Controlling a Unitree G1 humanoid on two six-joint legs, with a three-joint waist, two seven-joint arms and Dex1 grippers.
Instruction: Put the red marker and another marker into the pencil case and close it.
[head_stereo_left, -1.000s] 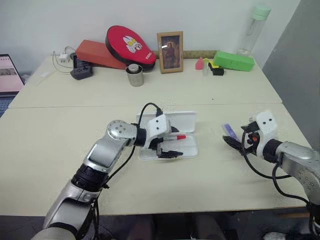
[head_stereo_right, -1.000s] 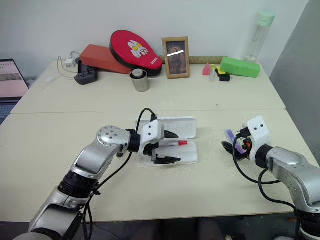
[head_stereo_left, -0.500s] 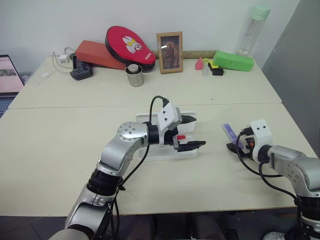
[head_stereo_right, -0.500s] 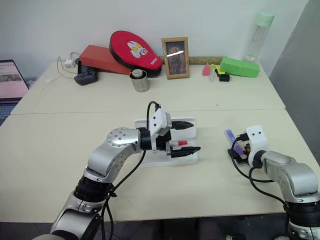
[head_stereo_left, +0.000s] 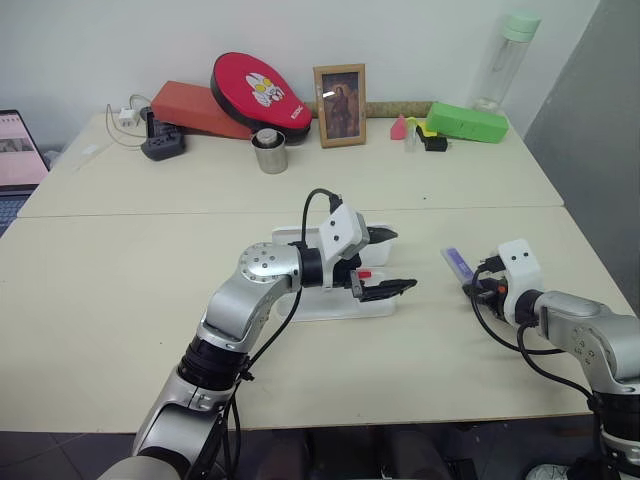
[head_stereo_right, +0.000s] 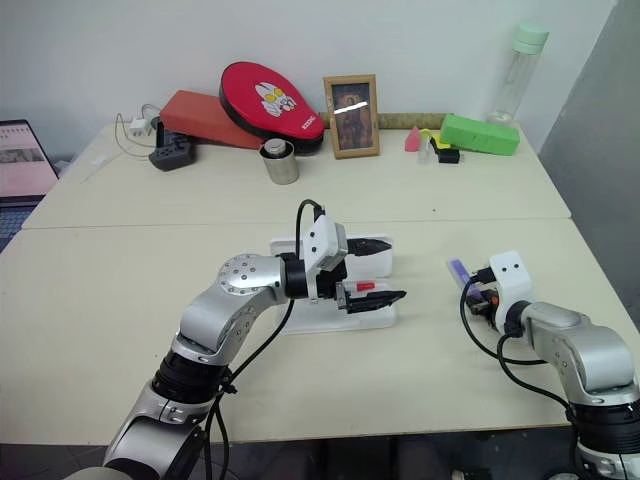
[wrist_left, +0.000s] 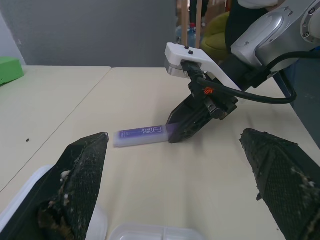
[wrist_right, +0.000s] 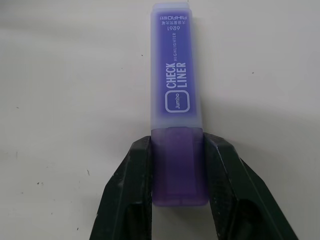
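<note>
The white pencil case (head_stereo_left: 318, 309) lies open at the table's middle. The red marker's red cap (head_stereo_left: 363, 274) peeks out of its tray; the barrel is hidden behind my left gripper (head_stereo_left: 393, 262). That gripper hovers just above the case, open and empty, pointing right. To the right, the other marker, a purple highlighter (wrist_right: 176, 95), lies flat on the table. My right gripper (wrist_right: 177, 185) is shut on its darker rear end, one finger (wrist_right: 132, 190) on each side. The left wrist view shows the same grip on the highlighter (wrist_left: 140, 136).
Along the back edge stand a green box (head_stereo_left: 466, 121), a tall bottle (head_stereo_left: 508, 55), a photo frame (head_stereo_left: 340, 104), a metal cup (head_stereo_left: 269, 150), a red oval case (head_stereo_left: 260, 90) and a charger (head_stereo_left: 160, 140). A laptop (head_stereo_left: 18, 150) sits far left.
My right gripper came down onto the highlighter and closed on it. My left gripper lifted out of the case and swung right, staying open.
</note>
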